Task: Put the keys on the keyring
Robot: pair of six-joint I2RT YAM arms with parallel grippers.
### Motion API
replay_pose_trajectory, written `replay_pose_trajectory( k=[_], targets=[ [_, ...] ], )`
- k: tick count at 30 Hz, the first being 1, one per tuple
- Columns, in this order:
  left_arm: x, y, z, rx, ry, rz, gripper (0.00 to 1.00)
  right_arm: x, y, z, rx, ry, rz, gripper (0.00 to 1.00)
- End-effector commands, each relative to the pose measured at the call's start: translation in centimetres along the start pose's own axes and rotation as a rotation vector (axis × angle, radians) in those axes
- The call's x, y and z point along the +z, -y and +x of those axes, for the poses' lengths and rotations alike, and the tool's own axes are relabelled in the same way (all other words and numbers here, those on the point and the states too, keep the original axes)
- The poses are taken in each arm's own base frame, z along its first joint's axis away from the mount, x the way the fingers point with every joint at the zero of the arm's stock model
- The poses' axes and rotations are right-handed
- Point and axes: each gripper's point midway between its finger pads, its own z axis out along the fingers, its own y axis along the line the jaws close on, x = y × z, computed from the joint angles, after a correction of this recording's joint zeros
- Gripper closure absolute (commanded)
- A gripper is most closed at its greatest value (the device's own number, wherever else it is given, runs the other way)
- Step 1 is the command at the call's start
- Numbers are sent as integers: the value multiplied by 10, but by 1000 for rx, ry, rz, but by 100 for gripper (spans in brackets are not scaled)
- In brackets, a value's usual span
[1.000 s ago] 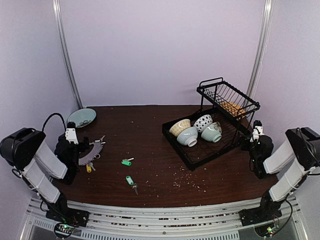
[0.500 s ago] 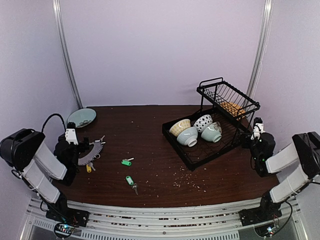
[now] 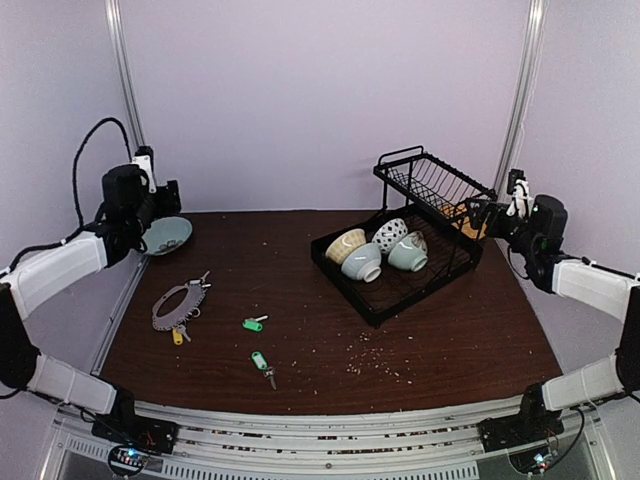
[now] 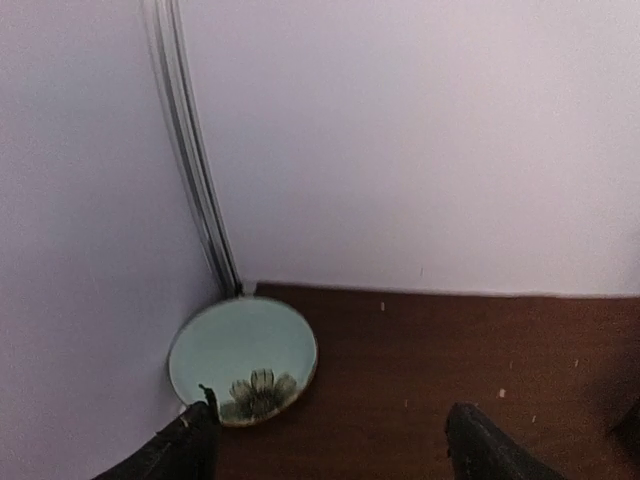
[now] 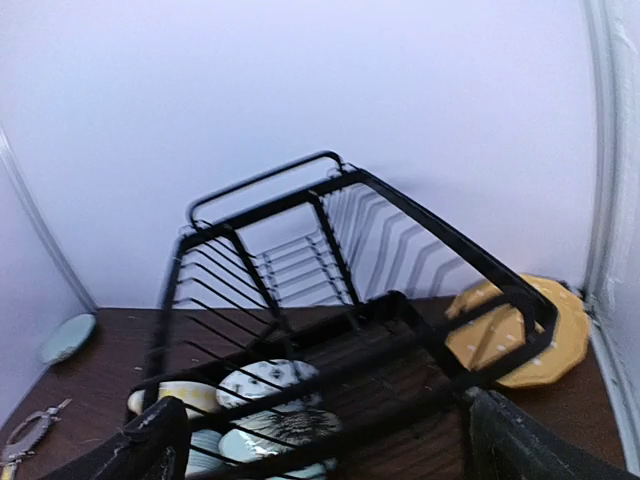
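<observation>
Keyring (image 3: 172, 305): lying flat near table's (image 3: 300, 260) left edge, yellow-headed key (image 3: 178, 336) just beside its near side. Green keys (image 3: 254, 323): lying loose toward table's middle. Left gripper (image 4: 330, 440): hovering spread near plate (image 4: 243, 360), far left corner. Right gripper (image 5: 330, 440): hovering spread beside dish rack (image 3: 400, 250), gripping nothing.

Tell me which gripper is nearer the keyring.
Left. The left gripper hovers open near the blue plate in the far-left corner, behind the keyring; the right gripper is across the table, raised beside the dish rack.
</observation>
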Motion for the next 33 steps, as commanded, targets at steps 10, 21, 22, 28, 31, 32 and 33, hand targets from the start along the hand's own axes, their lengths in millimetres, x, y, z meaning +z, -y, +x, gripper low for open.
replay_pose_trajectory(
  k=[10, 21, 22, 28, 31, 32, 33],
  targets=[
    [-5, -42, 260, -87, -934, -94, 26, -17, -34, -11, 29, -112, -76, 0],
    [-11, -83, 297, -18, -1125, -165, 24, -52, -74, -53, 5, -42, -226, 0],
    [-5, -80, 301, -31, -1143, -128, 27, -54, -76, -55, 2, -37, -235, 0],
    [-10, -50, 322, -9, -1225, 41, 41, -61, -82, -63, -1, -22, -248, 0],
    [-17, -9, 327, 115, -1231, 153, 42, -63, -86, -65, 12, -8, -267, 0],
    [-20, 6, 331, 152, -1239, 193, 43, -62, -89, -66, 21, -6, -278, 0],
    [-24, 20, 335, 184, -1245, 225, 44, -62, -92, -67, 25, -4, -293, 0]
  ],
)
